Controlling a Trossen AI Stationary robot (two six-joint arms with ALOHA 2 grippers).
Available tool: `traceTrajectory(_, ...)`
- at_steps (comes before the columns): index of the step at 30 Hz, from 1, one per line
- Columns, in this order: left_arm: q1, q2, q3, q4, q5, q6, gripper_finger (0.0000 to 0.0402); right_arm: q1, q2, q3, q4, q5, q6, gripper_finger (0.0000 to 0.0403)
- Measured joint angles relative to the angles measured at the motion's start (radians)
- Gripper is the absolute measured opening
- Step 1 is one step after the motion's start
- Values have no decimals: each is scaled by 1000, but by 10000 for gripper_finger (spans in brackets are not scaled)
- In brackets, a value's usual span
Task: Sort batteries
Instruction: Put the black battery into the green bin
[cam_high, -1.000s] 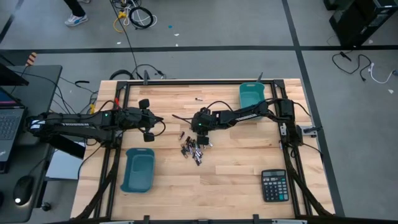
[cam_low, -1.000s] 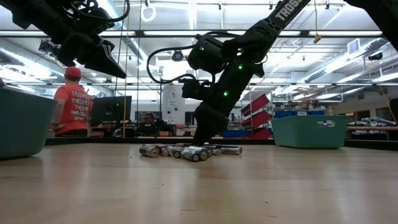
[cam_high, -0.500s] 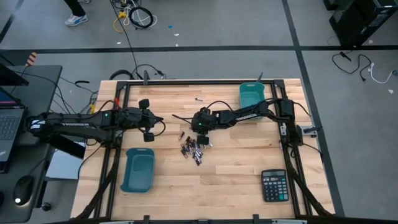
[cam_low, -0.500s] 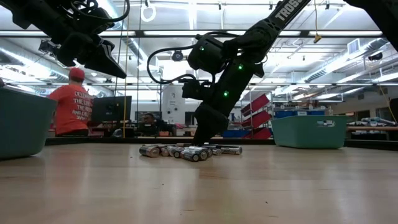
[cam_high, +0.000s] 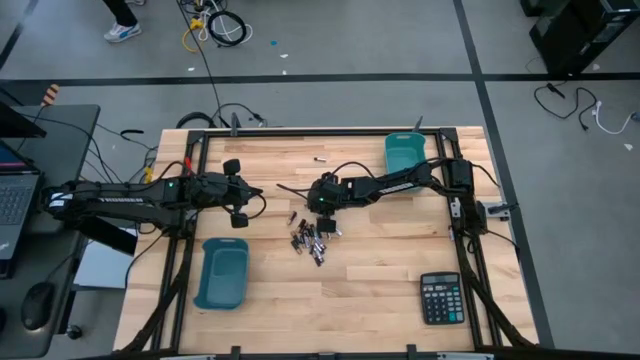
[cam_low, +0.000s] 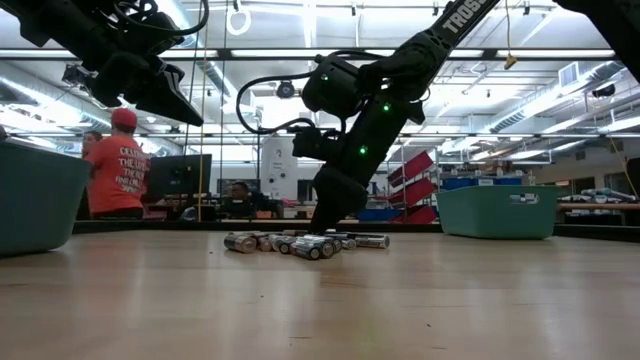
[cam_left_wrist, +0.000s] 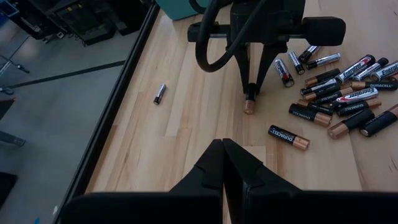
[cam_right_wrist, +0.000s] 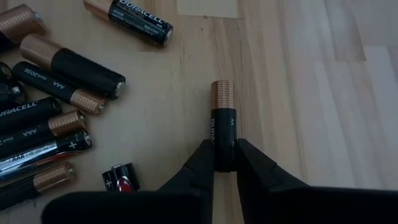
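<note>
Several black, silver and copper batteries (cam_high: 310, 242) lie in a loose pile on the wooden table (cam_high: 380, 270), also seen in the low view as batteries (cam_low: 300, 243). One stray battery (cam_high: 320, 160) lies near the far edge. My right gripper (cam_right_wrist: 222, 163) is down at the far side of the pile, shut on a single black-and-copper battery (cam_right_wrist: 222, 121) that lies apart from the others. My left gripper (cam_left_wrist: 222, 155) hovers shut above the table, left of the pile, holding nothing. My right gripper pinches the battery's black end (cam_right_wrist: 222, 148) between its two fingers (cam_right_wrist: 202, 163). The fingers slant down from above and lie along the battery. The battery lies on the wood, its copper end (cam_right_wrist: 222, 93) pointing away from the fingers.
A teal bin (cam_high: 405, 152) stands at the far right and another teal bin (cam_high: 222, 272) at the near left. A black calculator (cam_high: 441, 298) lies at the near right. Bare wood spreads between the pile and the near edge.
</note>
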Motion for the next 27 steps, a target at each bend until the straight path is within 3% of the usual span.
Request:
traceTrajectory(15, 0, 0, 0, 0, 0, 0, 2, 0, -6, 0, 2, 6, 12, 39)
traceTrajectory(27, 0, 0, 0, 1, 0, 0, 2, -33, -88, 0, -40, 27, 176, 39)
